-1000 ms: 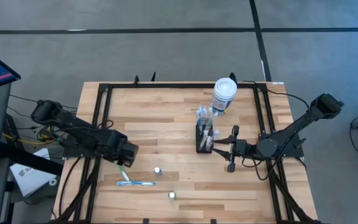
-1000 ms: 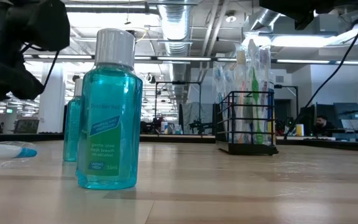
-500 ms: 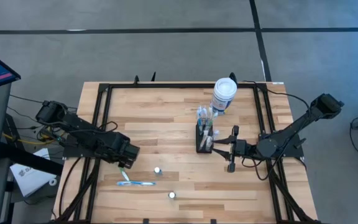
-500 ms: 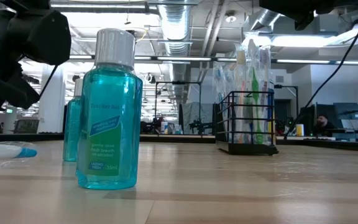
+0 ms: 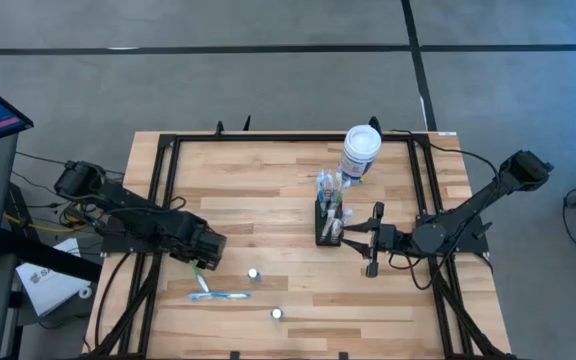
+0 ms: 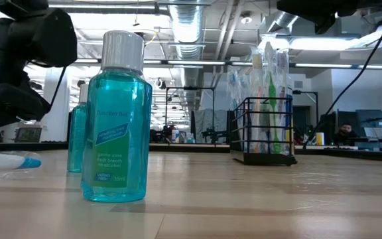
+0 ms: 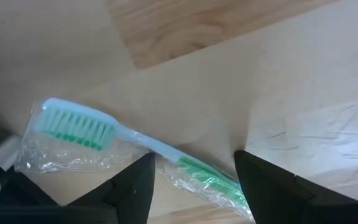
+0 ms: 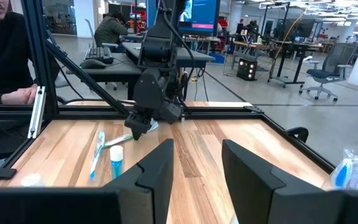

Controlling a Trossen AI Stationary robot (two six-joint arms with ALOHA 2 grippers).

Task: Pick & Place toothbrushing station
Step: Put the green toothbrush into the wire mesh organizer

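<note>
On the wooden table (image 5: 268, 190), the toothbrushing station (image 5: 328, 222) stands just beside the right gripper (image 5: 352, 236), whose empty open fingers could tip it, while the left gripper (image 7: 191, 180) hovers open over a toothbrush (image 7: 104, 134).

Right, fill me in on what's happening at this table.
The left tool is open, low over a green toothbrush lying in clear wrap near the table's left edge. The right tool is open beside the black caddy full of toothbrushes, not holding it. A white canister stands behind the caddy. Two small mouthwash bottles stand toward the front, near a second wrapped toothbrush.
</note>
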